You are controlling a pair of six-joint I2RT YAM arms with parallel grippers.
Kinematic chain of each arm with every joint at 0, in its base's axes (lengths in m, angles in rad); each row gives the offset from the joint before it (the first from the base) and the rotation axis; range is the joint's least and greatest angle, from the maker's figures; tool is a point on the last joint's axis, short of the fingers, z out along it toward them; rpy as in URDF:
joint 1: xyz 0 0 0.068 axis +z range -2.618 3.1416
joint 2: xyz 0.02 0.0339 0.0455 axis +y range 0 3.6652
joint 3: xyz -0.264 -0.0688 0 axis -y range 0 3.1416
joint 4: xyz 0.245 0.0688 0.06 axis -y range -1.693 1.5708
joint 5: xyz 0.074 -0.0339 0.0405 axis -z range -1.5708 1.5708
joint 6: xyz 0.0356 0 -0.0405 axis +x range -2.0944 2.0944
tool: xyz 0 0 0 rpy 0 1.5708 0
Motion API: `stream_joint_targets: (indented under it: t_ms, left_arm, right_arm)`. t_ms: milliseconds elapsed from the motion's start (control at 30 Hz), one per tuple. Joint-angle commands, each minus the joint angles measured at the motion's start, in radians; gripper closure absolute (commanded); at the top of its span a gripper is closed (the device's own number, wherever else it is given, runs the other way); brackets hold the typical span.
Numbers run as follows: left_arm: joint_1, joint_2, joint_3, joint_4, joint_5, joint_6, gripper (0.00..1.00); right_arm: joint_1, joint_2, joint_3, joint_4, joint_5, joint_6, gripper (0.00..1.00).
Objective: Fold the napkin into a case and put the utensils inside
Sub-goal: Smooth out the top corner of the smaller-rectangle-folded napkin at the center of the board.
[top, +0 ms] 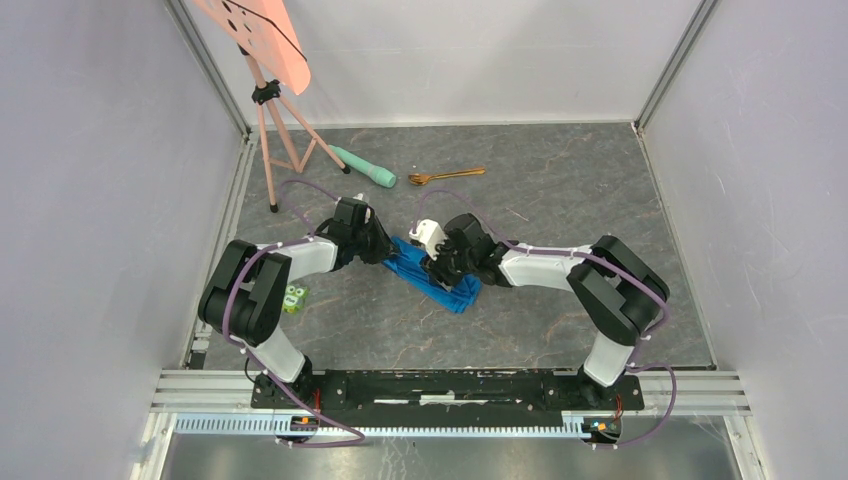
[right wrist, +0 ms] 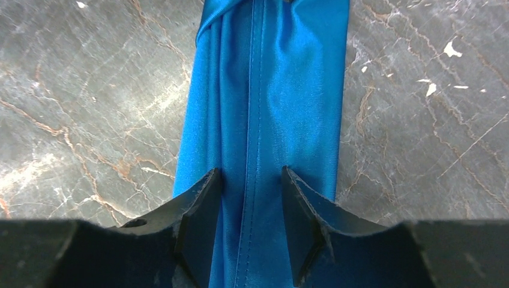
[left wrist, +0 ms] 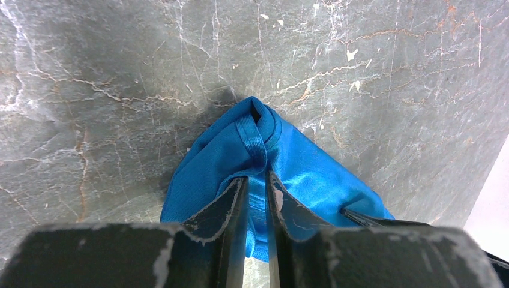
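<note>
The bright blue napkin (top: 452,290) lies at the table's middle, folded into a long narrow layered strip like a case. My left gripper (top: 388,255) is at its far-left end, shut on a raised fold of the napkin (left wrist: 300,174); the left gripper (left wrist: 257,177) has cloth pinched between its fingers. My right gripper (top: 437,270) hangs over the strip's middle. In the right wrist view the right gripper (right wrist: 251,174) is open, its fingers straddling the stitched seam of the napkin (right wrist: 282,90). The copper-gold utensils (top: 447,176) lie at the back; I make out a spoon.
A mint-green cylinder lies left of the spoon. A pink tripod stand (top: 280,150) rises at the back left. A small green object (top: 294,297) sits beside the left arm. Grey walls enclose the marble table (top: 560,300).
</note>
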Motion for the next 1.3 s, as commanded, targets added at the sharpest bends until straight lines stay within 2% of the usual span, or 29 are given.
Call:
stream_joint_targets:
  t_ms: [0, 167, 333, 467, 600, 733, 800, 867, 967, 1067, 1267]
  left_arm:
    - [0.013, -0.011, 0.012, -0.081, -0.049, 0.002, 0.75]
    - [0.011, -0.022, 0.021, -0.094, -0.048, 0.005, 0.75]
    - [0.011, -0.099, 0.009, -0.137, -0.046, -0.004, 0.63]
    - [0.01, -0.226, -0.035, -0.188, -0.045, -0.027, 0.54]
    - [0.01, -0.385, -0.078, -0.283, -0.056, -0.047, 0.51]
    - [-0.019, -0.461, -0.178, -0.248, 0.047, -0.137, 0.66]
    - [-0.069, -0.463, -0.234, -0.172, 0.077, -0.208, 0.68]
    - [-0.131, -0.435, -0.289, -0.038, 0.094, -0.286, 0.66]
    - [-0.217, -0.348, -0.318, 0.12, 0.099, -0.369, 0.57]
    - [-0.279, -0.271, -0.316, 0.207, 0.09, -0.42, 0.52]
    - [-0.308, -0.162, -0.343, 0.298, 0.038, -0.491, 0.53]
  right_arm:
    - [0.008, 0.03, -0.001, 0.036, 0.028, -0.015, 0.53]
    - [0.011, 0.054, 0.002, 0.042, 0.041, 0.001, 0.66]
    - [0.012, 0.042, -0.007, 0.051, 0.04, 0.022, 0.86]
    - [0.012, 0.033, -0.008, 0.053, 0.043, 0.034, 0.95]
    - [0.012, 0.027, -0.007, 0.051, 0.041, 0.051, 0.99]
    - [0.012, 0.022, -0.005, 0.05, 0.034, 0.086, 0.99]
    - [0.012, 0.014, -0.009, 0.055, 0.031, 0.117, 0.99]
    - [0.012, 0.003, -0.019, 0.069, 0.022, 0.149, 1.0]
    - [0.012, -0.005, -0.026, 0.079, 0.005, 0.186, 0.99]
    - [0.012, -0.009, -0.028, 0.08, -0.005, 0.198, 0.99]
    - [0.013, -0.031, -0.033, 0.082, -0.017, 0.243, 0.99]
